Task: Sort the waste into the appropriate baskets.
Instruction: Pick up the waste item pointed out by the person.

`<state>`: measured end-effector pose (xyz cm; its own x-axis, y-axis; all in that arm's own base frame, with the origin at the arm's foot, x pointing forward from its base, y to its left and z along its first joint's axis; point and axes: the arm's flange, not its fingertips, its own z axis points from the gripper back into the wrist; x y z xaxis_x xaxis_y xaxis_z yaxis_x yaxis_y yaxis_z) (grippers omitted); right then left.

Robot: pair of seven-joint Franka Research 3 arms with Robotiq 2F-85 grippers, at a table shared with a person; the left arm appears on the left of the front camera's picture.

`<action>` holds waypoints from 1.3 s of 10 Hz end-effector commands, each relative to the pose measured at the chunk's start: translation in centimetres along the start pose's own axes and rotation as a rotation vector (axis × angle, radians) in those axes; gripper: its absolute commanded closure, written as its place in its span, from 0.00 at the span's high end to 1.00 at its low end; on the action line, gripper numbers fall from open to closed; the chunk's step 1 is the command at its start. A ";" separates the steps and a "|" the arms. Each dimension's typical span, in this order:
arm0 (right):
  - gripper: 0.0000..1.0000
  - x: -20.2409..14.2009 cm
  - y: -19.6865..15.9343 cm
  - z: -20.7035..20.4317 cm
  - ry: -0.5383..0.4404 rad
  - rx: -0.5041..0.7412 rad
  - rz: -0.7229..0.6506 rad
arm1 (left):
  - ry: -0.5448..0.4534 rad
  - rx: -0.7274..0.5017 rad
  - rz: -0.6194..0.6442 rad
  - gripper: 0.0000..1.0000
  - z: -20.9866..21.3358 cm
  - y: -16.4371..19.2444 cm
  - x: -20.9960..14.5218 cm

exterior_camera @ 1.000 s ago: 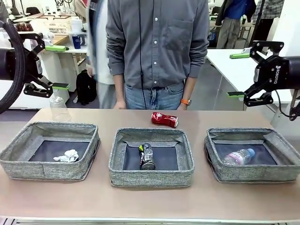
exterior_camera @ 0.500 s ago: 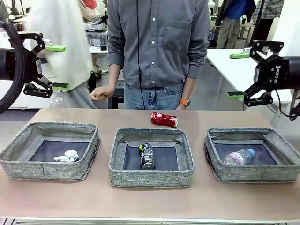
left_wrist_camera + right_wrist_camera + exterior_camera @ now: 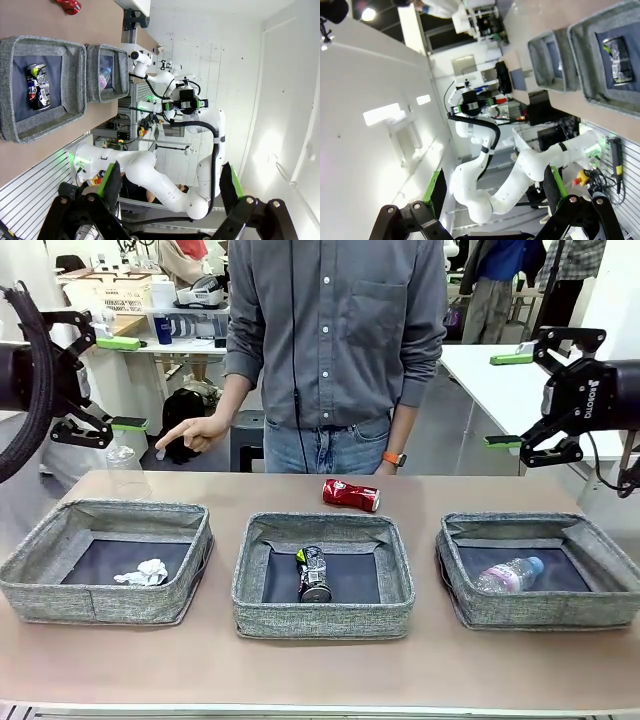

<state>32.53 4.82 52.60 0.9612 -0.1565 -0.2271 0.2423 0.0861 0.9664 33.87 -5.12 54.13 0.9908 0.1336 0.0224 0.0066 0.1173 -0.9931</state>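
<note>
Three grey baskets stand in a row. The left basket (image 3: 60, 592) holds crumpled white paper (image 3: 143, 572). A dark crushed can (image 3: 314, 573) lies in the middle basket (image 3: 320, 624), and a clear bottle (image 3: 510, 574) lies in the right basket (image 3: 545, 612). On the bare table behind the middle basket is a red crushed can (image 3: 351, 495). A clear cup (image 3: 125, 470) stands behind the left basket, and the person's hand (image 3: 190, 433) points towards it. My left gripper (image 3: 121, 383) hangs open and empty high at the left. My right gripper (image 3: 505, 400) is open and empty high at the right.
The person stands at the far edge behind the middle basket. The left wrist view catches the dark can (image 3: 37, 87), the bottle (image 3: 104, 76) and the red can (image 3: 70, 5) beyond my open fingers (image 3: 109, 180). Bare table runs along the front edge.
The person's hand has come out from the body and now points down towards the cup. Someone in white behind has walked off. Both arms are still.
</note>
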 end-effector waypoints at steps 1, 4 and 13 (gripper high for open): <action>1.00 -0.2 0.4 -0.1 -0.008 0.012 -0.015 | -0.002 -0.021 -0.006 1.00 -0.2 -0.3 -0.1; 1.00 -0.2 0.4 -0.1 -0.008 0.012 -0.015 | 0.000 0.000 0.000 1.00 0.0 0.0 0.0; 1.00 -0.2 0.4 -0.1 -0.008 0.012 -0.015 | -0.518 0.695 -1.094 1.00 14.1 9.5 13.7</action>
<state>32.52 4.84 52.60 0.9613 -0.1570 -0.2265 0.2420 0.0875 0.9663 43.98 11.64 47.23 0.3996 0.0368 0.9159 0.6465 0.6971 -0.3100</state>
